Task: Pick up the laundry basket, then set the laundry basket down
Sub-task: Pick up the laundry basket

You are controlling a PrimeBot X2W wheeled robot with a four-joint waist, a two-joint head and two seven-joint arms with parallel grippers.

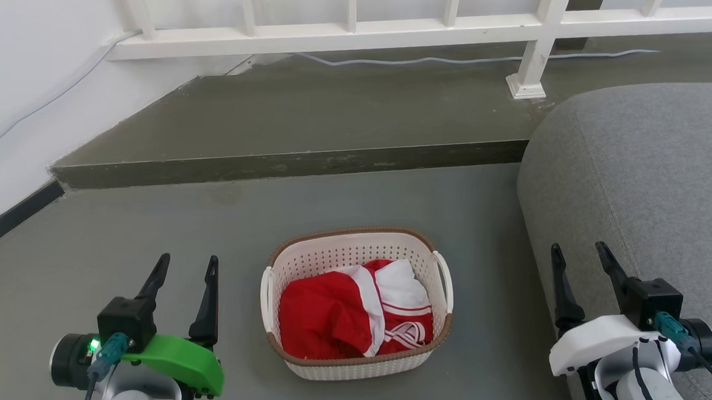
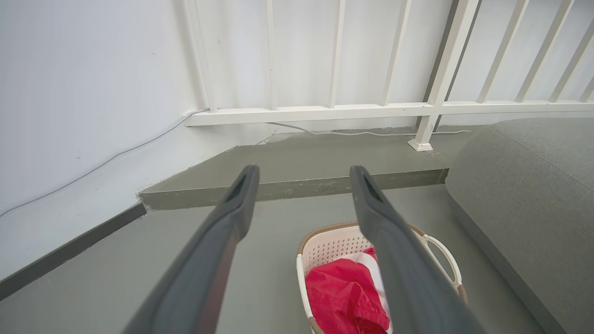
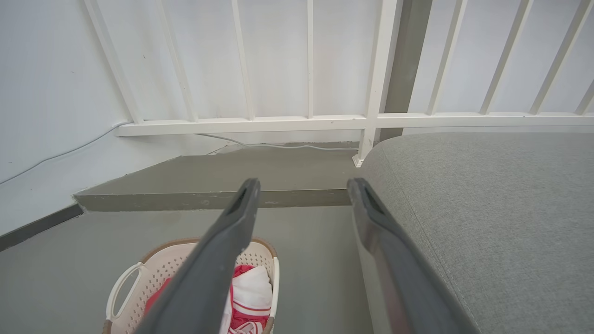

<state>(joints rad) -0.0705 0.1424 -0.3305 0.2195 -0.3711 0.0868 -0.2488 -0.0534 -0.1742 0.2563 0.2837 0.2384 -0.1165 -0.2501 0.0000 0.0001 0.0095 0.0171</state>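
Perforated cream laundry basket [image 1: 328, 256], brown-rimmed.

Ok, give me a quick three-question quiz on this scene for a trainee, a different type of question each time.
1. True or false: the laundry basket is lifted off the floor.
2. What lies in the basket? A) a red and white garment B) blue towels C) nothing
3. Fill in the blank: the left gripper and the right gripper both have their fingers ____.

Key: 1 false, it rests on the floor between the two grippers; 2 A; 3 open, neither touching the basket.
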